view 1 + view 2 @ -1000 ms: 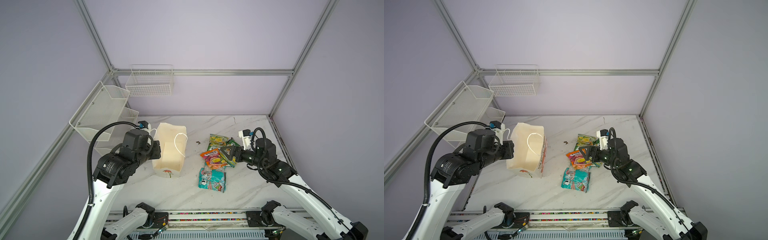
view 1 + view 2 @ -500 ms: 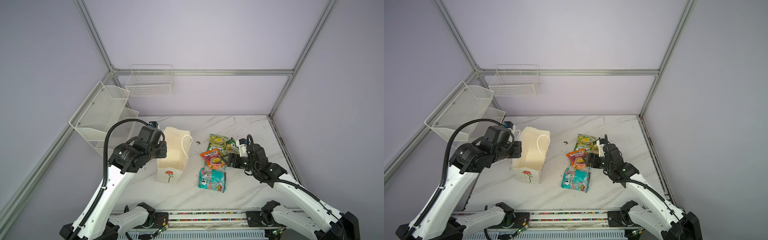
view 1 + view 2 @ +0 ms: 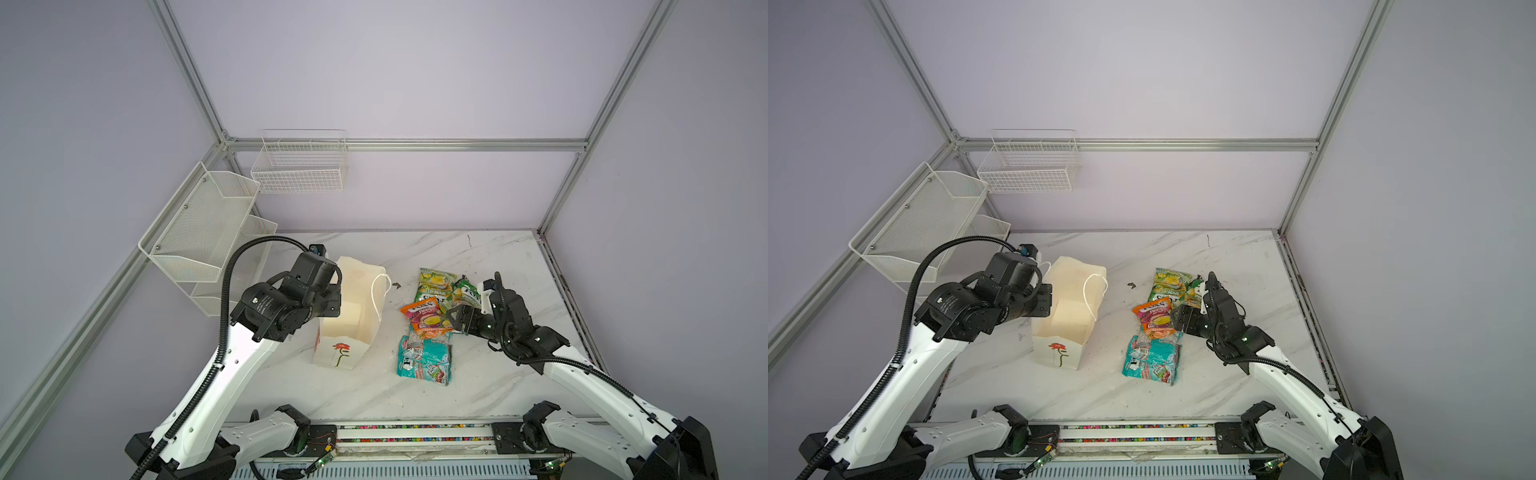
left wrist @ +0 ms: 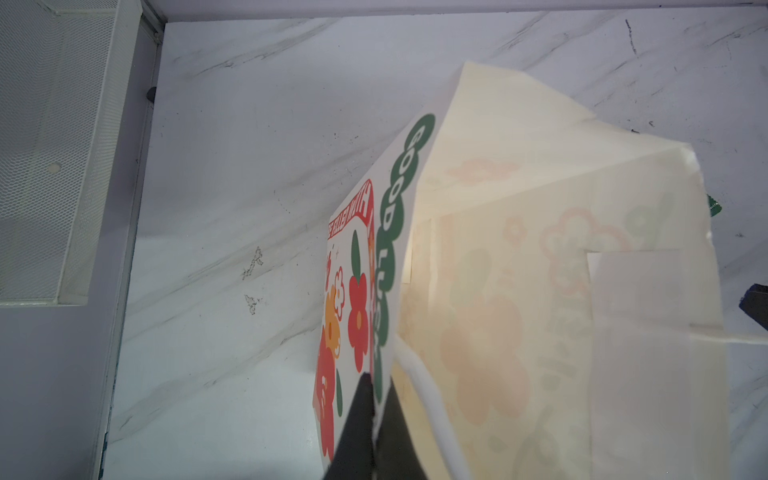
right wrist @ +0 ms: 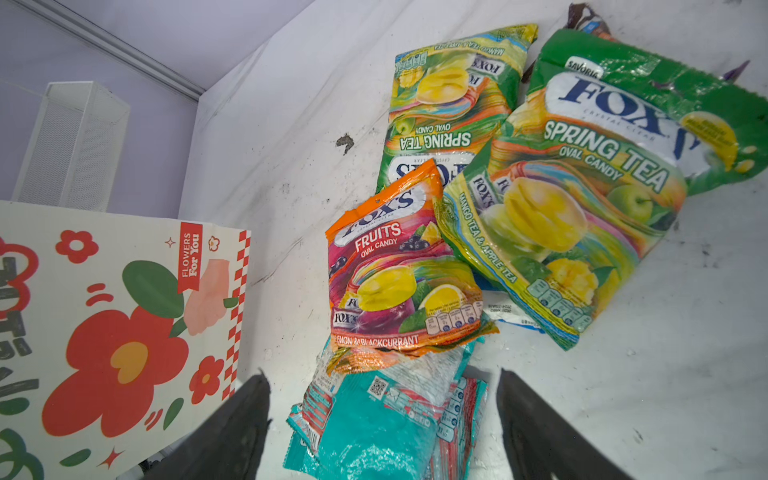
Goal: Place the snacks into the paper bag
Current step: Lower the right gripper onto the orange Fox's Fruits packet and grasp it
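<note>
Wire basket, mesh shelves, marble tabletop

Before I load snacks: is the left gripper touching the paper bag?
Touching. The left wrist view shows the left gripper shut on the rim of the paper bag.

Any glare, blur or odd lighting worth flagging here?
Right wrist view: glare on the teal packet, right hand soft up close. Left wrist view: light shines through the paper bag, prints ghosting. Both top views: sharp, evenly lit.

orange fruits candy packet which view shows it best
Right wrist view: the orange Fox's Fruits packet is close, label readable. Both top views show the packet small, unreadable; left wrist view misses it.
</note>
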Robot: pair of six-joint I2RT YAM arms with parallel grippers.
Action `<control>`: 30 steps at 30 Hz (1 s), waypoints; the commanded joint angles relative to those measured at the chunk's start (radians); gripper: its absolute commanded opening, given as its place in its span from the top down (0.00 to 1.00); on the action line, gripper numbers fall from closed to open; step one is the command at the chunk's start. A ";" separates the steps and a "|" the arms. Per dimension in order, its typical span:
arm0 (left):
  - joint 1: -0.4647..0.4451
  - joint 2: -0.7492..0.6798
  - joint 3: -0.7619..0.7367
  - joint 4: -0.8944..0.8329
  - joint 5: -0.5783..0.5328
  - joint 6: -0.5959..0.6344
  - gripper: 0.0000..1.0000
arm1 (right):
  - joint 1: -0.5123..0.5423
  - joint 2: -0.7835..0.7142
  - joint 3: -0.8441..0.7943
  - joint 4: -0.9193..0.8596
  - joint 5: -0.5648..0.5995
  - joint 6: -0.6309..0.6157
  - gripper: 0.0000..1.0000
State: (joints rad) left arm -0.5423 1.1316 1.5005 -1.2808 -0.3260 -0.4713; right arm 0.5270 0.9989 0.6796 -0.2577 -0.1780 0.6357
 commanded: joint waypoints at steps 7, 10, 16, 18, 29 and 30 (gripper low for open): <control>-0.022 -0.022 -0.065 0.077 0.009 -0.040 1.00 | -0.001 0.061 -0.029 0.023 0.000 0.030 0.18; -0.030 -0.019 -0.073 0.085 0.010 -0.047 1.00 | -0.001 0.080 -0.046 0.051 -0.007 0.040 0.20; -0.055 0.000 -0.083 0.089 -0.001 -0.058 1.00 | -0.001 0.124 -0.072 0.096 -0.020 0.057 0.20; -0.065 0.009 -0.083 0.089 -0.004 -0.059 1.00 | -0.001 0.134 -0.083 0.118 -0.024 0.065 0.20; -0.093 0.038 -0.074 0.085 -0.030 -0.055 1.00 | -0.001 0.217 -0.107 0.219 -0.048 0.097 0.23; -0.094 0.041 -0.070 0.081 -0.036 -0.051 1.00 | -0.001 0.226 -0.109 0.226 -0.053 0.096 0.24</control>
State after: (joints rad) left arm -0.6292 1.1725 1.4441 -1.2205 -0.3321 -0.5144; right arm 0.5270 1.2072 0.5892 -0.0799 -0.2207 0.7101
